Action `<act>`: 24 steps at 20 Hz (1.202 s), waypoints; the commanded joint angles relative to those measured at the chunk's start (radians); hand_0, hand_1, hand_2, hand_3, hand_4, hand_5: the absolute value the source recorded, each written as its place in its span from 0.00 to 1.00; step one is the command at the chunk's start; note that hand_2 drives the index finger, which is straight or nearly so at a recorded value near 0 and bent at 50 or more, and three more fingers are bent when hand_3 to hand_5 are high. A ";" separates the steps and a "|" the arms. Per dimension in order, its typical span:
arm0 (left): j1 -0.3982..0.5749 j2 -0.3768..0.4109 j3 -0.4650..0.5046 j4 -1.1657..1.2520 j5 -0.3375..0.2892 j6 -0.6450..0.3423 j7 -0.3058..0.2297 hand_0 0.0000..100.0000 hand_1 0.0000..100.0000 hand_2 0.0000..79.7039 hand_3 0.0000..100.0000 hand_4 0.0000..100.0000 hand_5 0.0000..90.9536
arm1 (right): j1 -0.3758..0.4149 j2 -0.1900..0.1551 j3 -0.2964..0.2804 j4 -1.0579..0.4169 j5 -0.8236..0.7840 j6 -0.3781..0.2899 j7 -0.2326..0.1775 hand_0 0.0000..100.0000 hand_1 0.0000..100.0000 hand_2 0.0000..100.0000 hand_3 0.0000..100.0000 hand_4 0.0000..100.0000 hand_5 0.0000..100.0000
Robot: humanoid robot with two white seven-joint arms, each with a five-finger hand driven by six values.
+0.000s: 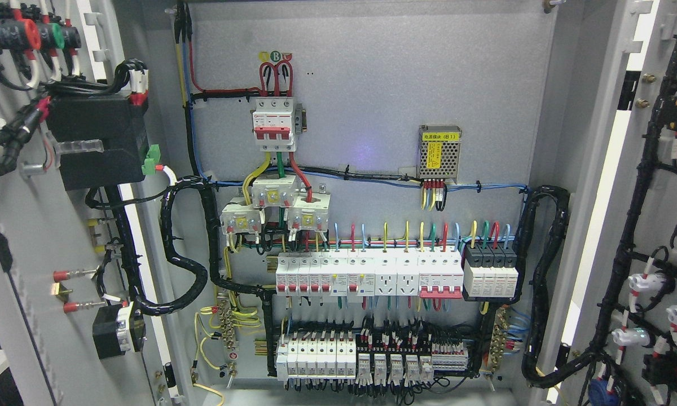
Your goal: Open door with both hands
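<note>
Both doors swung wide: left door [17, 237] filling the left edge of the frame, right door [649, 225] the right edge, inner faces strung with black cables. Between them, open cabinet back panel [372, 84] with red-handled breaker [273, 124] at upper centre, rows of white switches [366, 273] across the lower middle. No robot hands in view; grip cannot be told.

Lighting was bright and even, frontal. A faint violet glare spot sat on the grey back panel [366, 152]. Shadows were soft. Door edges [603, 186] were overexposed; focus was sharp centrally.
</note>
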 commanded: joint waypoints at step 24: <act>0.021 0.144 0.391 0.073 0.254 -0.552 0.000 0.00 0.00 0.00 0.00 0.00 0.00 | 0.060 0.003 -0.096 0.045 -0.084 -0.041 -0.001 0.38 0.00 0.00 0.00 0.00 0.00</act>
